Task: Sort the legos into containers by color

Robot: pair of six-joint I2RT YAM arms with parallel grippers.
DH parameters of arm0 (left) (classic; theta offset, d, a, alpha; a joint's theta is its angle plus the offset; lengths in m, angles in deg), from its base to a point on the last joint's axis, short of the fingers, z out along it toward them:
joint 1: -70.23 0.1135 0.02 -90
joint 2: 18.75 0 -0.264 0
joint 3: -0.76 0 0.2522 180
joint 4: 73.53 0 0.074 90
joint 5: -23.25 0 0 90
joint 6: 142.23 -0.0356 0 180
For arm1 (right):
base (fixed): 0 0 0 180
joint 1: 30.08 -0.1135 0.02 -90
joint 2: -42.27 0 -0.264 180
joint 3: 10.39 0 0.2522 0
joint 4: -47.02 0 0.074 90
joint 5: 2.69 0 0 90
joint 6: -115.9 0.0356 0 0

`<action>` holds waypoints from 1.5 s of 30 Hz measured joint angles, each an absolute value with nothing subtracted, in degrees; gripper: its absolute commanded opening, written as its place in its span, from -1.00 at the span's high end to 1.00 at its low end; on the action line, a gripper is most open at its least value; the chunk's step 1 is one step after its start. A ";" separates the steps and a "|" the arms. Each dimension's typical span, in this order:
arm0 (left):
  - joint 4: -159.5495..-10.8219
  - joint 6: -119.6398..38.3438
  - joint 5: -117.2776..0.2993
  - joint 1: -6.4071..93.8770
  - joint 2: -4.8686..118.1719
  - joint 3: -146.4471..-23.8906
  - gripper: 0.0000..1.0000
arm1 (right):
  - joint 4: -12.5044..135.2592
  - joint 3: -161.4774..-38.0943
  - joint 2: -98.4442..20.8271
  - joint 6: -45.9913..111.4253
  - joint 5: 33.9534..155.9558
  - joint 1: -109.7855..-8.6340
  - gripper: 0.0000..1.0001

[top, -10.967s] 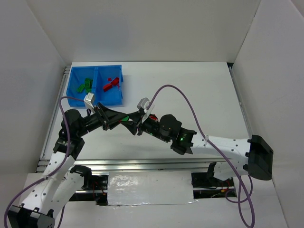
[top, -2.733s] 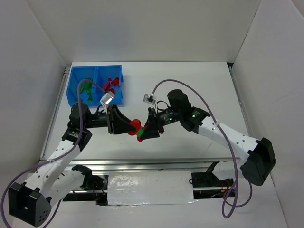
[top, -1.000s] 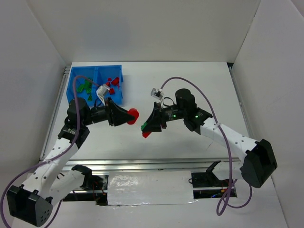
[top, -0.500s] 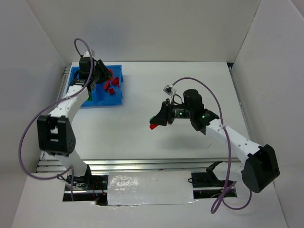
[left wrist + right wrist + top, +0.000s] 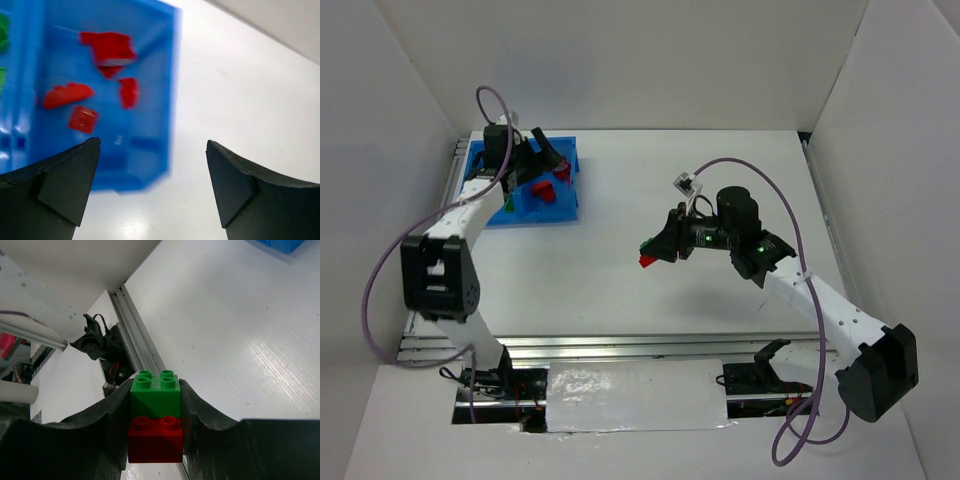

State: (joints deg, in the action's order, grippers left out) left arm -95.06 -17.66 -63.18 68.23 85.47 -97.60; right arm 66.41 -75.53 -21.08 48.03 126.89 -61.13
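The right end effector (image 5: 651, 252) is clamped on a green brick (image 5: 155, 390) joined to a red brick (image 5: 154, 442). Dropping the pair into either compartment would likely put one colour in the wrong place, and a careless pull could twist it out of the grip. That pair sits between its fingers above the tabletop (image 5: 720, 180), well apart from the bin (image 5: 560, 212). The left end effector (image 5: 153, 144), jaws wide apart and empty, hangs over the red legos (image 5: 107, 47), which lie below and ahead of its left finger.
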 measured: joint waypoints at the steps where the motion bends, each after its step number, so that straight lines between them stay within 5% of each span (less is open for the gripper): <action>1: -93.97 -17.42 -59.92 68.41 81.34 -93.99 -0.99 | 66.26 -75.57 -21.43 48.38 127.02 -61.11 1.00; 6: -84.39 -14.49 -44.95 64.58 54.59 -77.20 -0.99 | 63.39 -75.55 -22.78 51.49 129.29 -61.04 0.97; 12: -77.27 -16.85 -28.71 47.58 34.33 -67.83 -0.99 | 59.24 -75.55 -22.46 55.31 132.39 -61.20 0.94; 19: -77.71 -19.54 -20.32 41.79 28.29 -56.51 -0.99 | 50.63 -74.30 -19.59 60.71 138.60 -62.86 0.70; 33: -72.55 -20.26 -19.11 35.43 31.35 -54.95 -0.95 | 50.91 -74.59 -16.60 57.72 137.62 -69.11 0.76; 36: -72.00 -20.07 -19.14 34.55 32.84 -54.98 -0.78 | 52.66 -75.61 -17.41 56.19 135.89 -70.97 0.77; 40: -71.10 -19.10 -19.09 33.81 34.08 -55.02 -0.24 | 53.97 -77.03 -18.59 54.74 134.38 -72.67 0.77; 44: -71.45 -18.93 -18.20 33.64 34.41 -55.02 0.65 | 54.32 -77.45 -18.72 53.98 132.24 -72.56 0.73; 45: -71.39 -19.28 -18.26 33.61 34.46 -55.11 0.78 | 54.17 -77.56 -18.74 53.87 132.09 -72.67 0.38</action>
